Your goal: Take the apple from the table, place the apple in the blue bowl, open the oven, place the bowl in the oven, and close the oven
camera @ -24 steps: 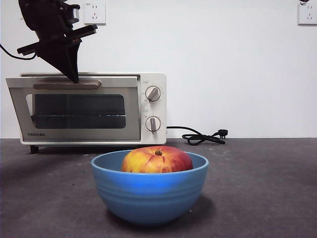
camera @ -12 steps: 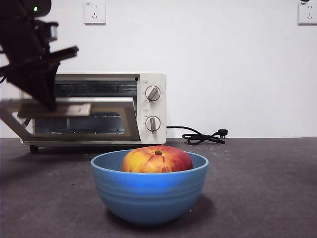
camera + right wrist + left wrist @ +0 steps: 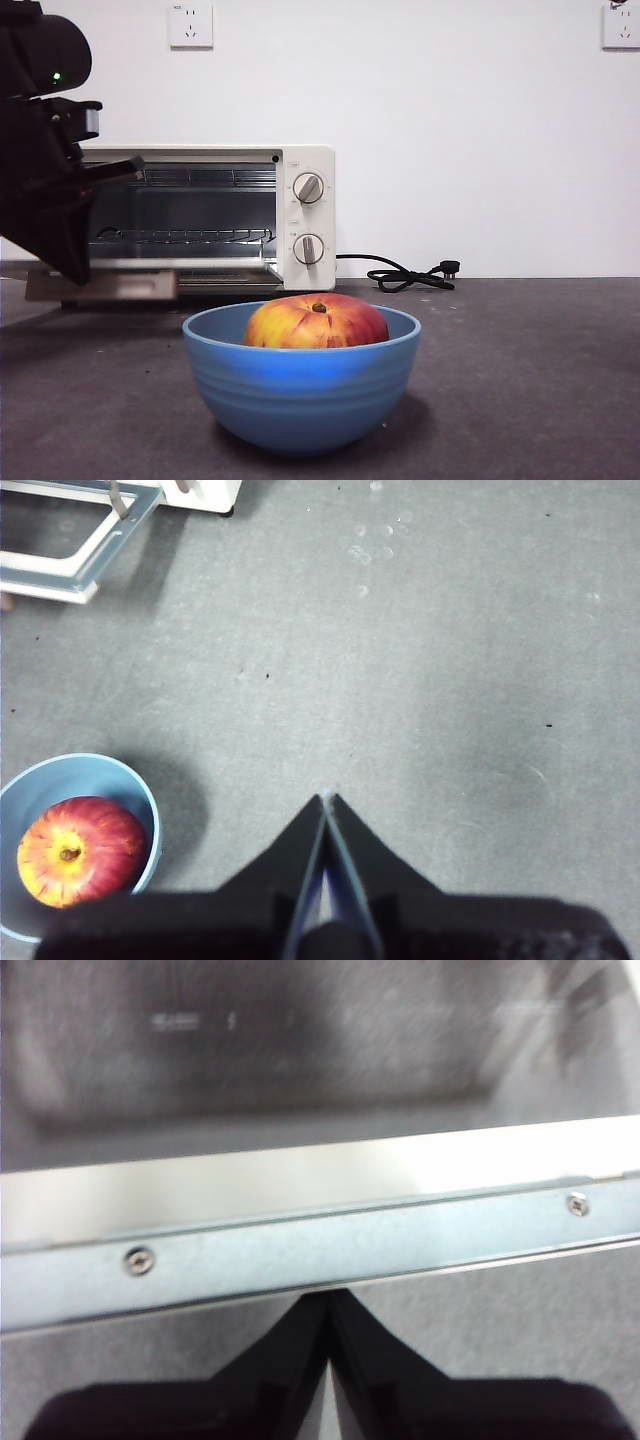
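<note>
Resting in the blue bowl [image 3: 300, 390] before the oven [image 3: 205, 215], the apple [image 3: 316, 321] sits; left gripper [image 3: 327, 1310], jaws pressed together, meets the lowered door [image 3: 320, 1250]; right gripper [image 3: 325, 805] closed.

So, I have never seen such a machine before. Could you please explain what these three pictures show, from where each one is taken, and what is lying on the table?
This is a robot with two arms at a table, each ending in a gripper of two black jaws.

The front view comes from a low camera looking level across the table. Near it stands the blue bowl with the apple inside. Behind is the oven, its door folded down flat, the wire rack showing inside. Its black cord lies beside it. The dark shape over the door is the left arm.

The left wrist view looks down from that arm: the left gripper, jaws together, is at the door's metal edge.

The right wrist view looks down from the waiting arm: the right gripper, jaws together, hangs over bare table and holds nothing.
</note>
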Available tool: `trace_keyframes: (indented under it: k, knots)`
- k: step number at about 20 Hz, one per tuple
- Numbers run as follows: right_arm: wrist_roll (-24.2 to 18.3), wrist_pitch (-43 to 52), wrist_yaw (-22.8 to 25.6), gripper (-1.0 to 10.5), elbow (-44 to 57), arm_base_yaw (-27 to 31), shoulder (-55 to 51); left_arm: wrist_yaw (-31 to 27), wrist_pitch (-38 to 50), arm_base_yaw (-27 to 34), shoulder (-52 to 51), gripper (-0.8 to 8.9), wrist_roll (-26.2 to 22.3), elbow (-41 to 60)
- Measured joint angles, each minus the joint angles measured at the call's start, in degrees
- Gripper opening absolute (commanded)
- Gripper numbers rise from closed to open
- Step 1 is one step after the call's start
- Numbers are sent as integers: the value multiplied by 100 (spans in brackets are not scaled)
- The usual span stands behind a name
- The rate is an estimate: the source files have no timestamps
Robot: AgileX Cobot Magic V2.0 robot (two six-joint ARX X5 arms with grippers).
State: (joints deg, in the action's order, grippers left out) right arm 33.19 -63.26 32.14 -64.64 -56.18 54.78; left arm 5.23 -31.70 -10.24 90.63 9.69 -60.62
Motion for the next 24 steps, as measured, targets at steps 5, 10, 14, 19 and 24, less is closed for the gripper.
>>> trace_keyframes:
  k: [5, 10, 14, 19, 24]
  knots:
    - [0, 0, 0, -11, 0, 0, 0, 17, 83, 17, 0, -7, -37, 0]
    - [-15, 2, -236, -11, 0, 0, 11, 468, -608, 26, -15, -6, -378, 0]
    - [-310, 162, -1137, 1, 0, 0, 308, 584, -1019, 26, -645, -6, -564, 0]
    - [-872, 927, -2031, 28, 0, 70, 1222, 708, -1961, -7, -1729, -5, -872, 0]
    - [-1475, 1134, -3248, 168, 0, 817, 2293, 721, -2594, -7, -2957, -6, -968, 0]
